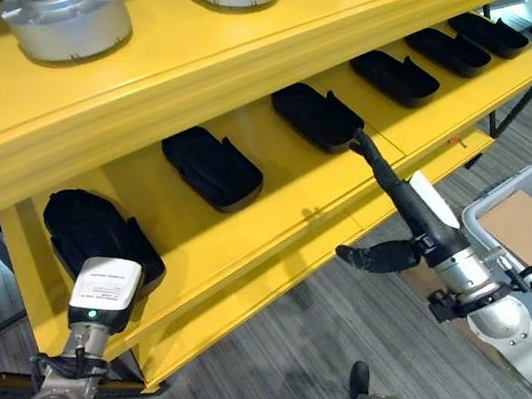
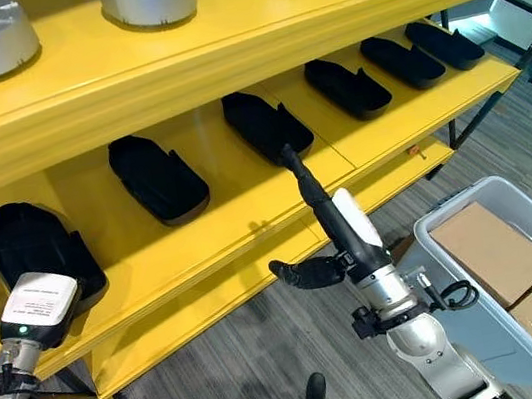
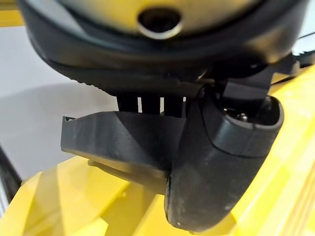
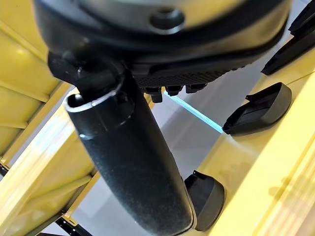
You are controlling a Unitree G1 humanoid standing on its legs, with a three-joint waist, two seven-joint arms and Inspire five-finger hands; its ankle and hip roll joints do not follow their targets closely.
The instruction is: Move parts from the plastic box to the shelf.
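Note:
Several black moulded parts lie in a row on the yellow shelf's (image 1: 278, 213) middle level. My left hand (image 1: 103, 291) is at the leftmost black part (image 1: 88, 223). In the left wrist view its thumb (image 3: 216, 172) and fingers pinch that part's wall (image 3: 118, 135). My right hand (image 1: 415, 211) stretches up from the lower right with straight fingers, their tips in the air in front of the third black part (image 1: 319, 115), and its thumb (image 4: 133, 167) sticks out sideways. The grey plastic box (image 2: 454, 203) stands on the floor at the lower right.
Silver round metal parts (image 1: 66, 24) stand along the top level. Two cardboard boxes (image 2: 492, 250) lie inside the plastic box. More black parts (image 1: 394, 78) sit further right on the shelf. Grey carpet floor shows below the shelf.

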